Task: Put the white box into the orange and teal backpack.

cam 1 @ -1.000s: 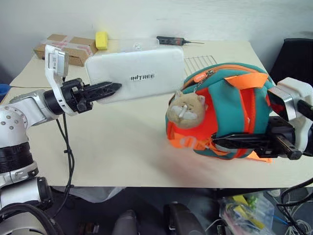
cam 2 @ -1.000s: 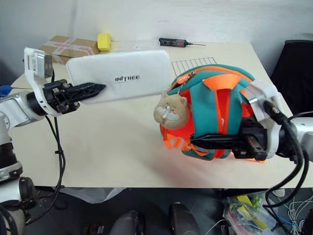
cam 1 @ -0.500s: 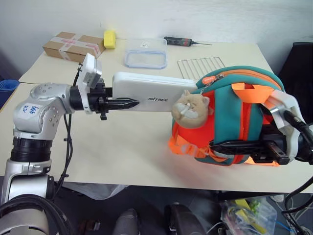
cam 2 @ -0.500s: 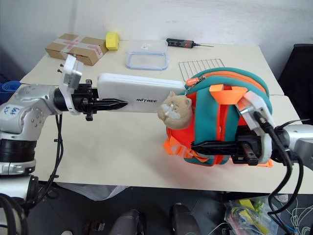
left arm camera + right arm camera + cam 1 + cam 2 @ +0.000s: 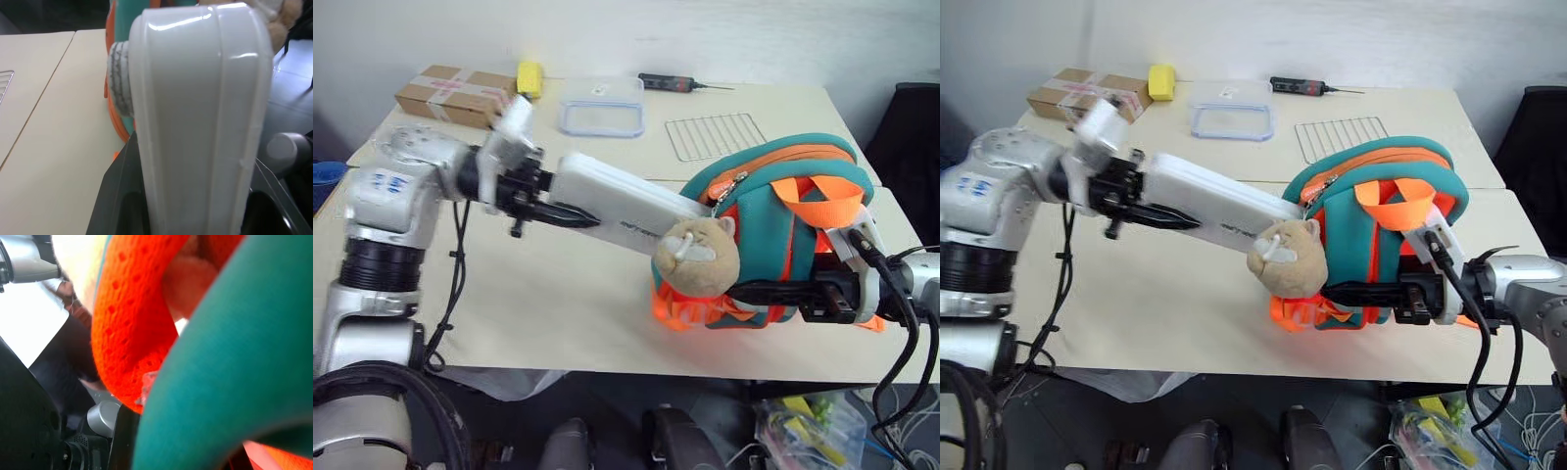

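White box (image 5: 625,203) is hanging in the air above the table (image 5: 538,294), tilting down to the right, its far end poking at the unzipped teal top of the orange and teal backpack (image 5: 781,230), just behind the plush toy (image 5: 698,257). How far it is inside is hidden by the toy and the flap. Left gripper (image 5: 570,214) is clamping the box at its near end, black fingers pinching the flat faces, so the long axis is pointing straight at the opening — looks like an insertion in progress, not finished.

Right gripper (image 5: 773,290) is clenched tight on the backpack's lower front, on the orange and teal fabric, seemingly bracing the bag so it isn't sliding away under the push. Bag is sitting upright-ish near the table's front right edge, little margin there; a hard shove could be tipping it toward that edge.

Room behind is freer: wire rack (image 5: 717,135) just behind the bag, clear lidded container (image 5: 600,105) farther back, cardboard box (image 5: 456,95) and yellow block (image 5: 529,77) at back left, a dark tool (image 5: 677,82) by the wall. None of them are in the box's path. Toy is crowding the opening's lower lip, likely snag point.
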{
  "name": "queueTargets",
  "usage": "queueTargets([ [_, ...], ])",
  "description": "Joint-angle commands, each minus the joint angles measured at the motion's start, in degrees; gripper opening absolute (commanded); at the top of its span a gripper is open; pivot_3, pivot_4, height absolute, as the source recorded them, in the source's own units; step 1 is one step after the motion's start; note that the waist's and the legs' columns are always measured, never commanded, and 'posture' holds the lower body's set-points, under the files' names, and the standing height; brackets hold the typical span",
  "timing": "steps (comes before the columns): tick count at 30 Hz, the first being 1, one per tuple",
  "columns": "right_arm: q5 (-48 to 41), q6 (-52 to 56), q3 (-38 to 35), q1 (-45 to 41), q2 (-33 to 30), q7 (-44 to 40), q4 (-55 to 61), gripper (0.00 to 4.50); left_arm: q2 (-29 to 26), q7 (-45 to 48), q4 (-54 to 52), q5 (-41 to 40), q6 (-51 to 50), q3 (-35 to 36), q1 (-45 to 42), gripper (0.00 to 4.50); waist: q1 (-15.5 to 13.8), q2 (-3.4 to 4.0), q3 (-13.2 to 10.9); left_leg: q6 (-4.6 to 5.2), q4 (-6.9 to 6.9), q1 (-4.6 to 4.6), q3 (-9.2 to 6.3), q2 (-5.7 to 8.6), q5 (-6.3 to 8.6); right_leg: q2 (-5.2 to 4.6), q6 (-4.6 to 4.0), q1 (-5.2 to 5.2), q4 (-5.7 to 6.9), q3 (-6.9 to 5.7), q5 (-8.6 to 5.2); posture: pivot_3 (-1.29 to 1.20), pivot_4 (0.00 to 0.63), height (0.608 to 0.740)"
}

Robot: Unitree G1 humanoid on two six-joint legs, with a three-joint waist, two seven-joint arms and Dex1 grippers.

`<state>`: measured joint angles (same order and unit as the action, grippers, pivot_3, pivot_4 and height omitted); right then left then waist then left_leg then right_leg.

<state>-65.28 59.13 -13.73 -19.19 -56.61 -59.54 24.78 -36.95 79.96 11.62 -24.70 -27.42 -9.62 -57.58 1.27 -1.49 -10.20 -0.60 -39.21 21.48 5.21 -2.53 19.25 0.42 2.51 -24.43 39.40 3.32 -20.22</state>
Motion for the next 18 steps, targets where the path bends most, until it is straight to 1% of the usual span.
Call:
queueTargets([
  [1, -0.4, -1.4, 0.5, -0.7, 1.2, 0.3, 2.3, 0.05, 8.2, -7.7, 2.0, 3.2, 3.3, -1.2, -2.1, 1.33, 0.0, -0.03, 0.0, 0.03, -0.02, 0.04, 0.0, 0.02, 0.02, -0.02, 0.01, -0.01, -0.01, 0.01, 0.01, 0.0, 0.15, 0.74],
  [6, -1.0, -1.8, 1.1, -1.6, 3.6, 3.4, 3.7, 0.05, 21.1, -16.0, 6.2, 7.8, 5.9, -4.3, -2.9, 1.33, 0.4, -0.04, 0.0, 0.05, 0.01, 0.08, 0.03, 0.02, 0.03, 0.01, 0.03, -0.09, -0.01, 0.05, 0.01, 0.0, 0.15, 0.74],
  [8, -0.7, -1.9, 1.4, -1.5, 4.6, 5.1, 4.0, 0.05, 23.1, -16.9, 6.6, 9.3, 5.8, -5.2, -2.8, 1.33, 0.5, -0.04, 0.0, 0.02, 0.01, 0.06, 0.03, 0.0, 0.01, 0.04, 0.03, -0.11, 0.05, 0.06, 0.01, 0.0, 0.15, 0.74],
  [9, -0.6, -1.9, 1.5, -1.4, 5.0, 6.2, 4.1, 0.0, 23.2, -16.4, 6.3, 9.3, 5.0, -5.3, -2.7, 2.06, 0.7, -0.04, 0.0, 0.0, 0.02, 0.04, 0.03, 0.0, 0.0, 0.06, 0.03, -0.12, 0.08, 0.07, 0.01, 0.0, 0.15, 0.74],
  [11, -0.6, -1.9, 1.5, -1.1, 5.5, 7.5, 4.2, 0.0, 22.8, -15.7, 5.8, 9.1, 3.9, -4.9, -2.7, 2.58, 0.9, -0.03, 0.0, -0.04, 0.05, -0.03, 0.06, -0.03, -0.02, 0.12, 0.02, -0.11, 0.14, 0.12, 0.01, 0.0, 0.15, 0.74],
  [12, -0.8, -1.9, 1.3, -0.5, 5.6, 7.9, 4.5, 0.0, 21.4, -15.3, 5.3, 8.8, 3.1, -4.1, -2.7, 2.95, 1.0, -0.03, 0.0, -0.08, 0.07, -0.06, 0.06, -0.03, -0.04, 0.12, 0.02, -0.11, 0.18, 0.13, 0.01, 0.0, 0.15, 0.74],
  [15, -1.6, -2.3, 0.2, 2.3, 6.2, 9.2, 6.0, 0.0, 14.3, -13.6, 1.0, 6.4, 0.1, 0.2, -1.1, 3.76, 1.3, -0.02, 0.0, -0.12, 0.1, -0.09, 0.05, -0.08, -0.07, 0.15, 0.02, -0.11, 0.18, 0.12, 0.01, 0.0, 0.15, 0.74],
  [17, -2.1, -2.6, 0.0, 3.2, 6.5, 10.3, 6.6, 0.0, 10.6, -12.5, -2.2, 4.2, -1.7, 2.6, 0.8, 4.34, 1.8, -0.02, 0.0, -0.14, 0.17, -0.09, 0.05, -0.13, -0.08, 0.16, 0.01, -0.12, 0.19, 0.12, 0.01, 0.0, 0.15, 0.74],
  [18, -2.5, -2.7, -0.1, 3.3, 6.7, 10.9, 6.9, 0.0, 8.5, -11.6, -3.6, 2.8, -3.1, 4.0, 1.7, 4.48, 1.8, -0.02, 0.0, -0.17, 0.18, -0.09, 0.05, -0.14, -0.09, 0.16, 0.01, -0.12, 0.18, 0.11, 0.01, 0.0, 0.15, 0.74],
])
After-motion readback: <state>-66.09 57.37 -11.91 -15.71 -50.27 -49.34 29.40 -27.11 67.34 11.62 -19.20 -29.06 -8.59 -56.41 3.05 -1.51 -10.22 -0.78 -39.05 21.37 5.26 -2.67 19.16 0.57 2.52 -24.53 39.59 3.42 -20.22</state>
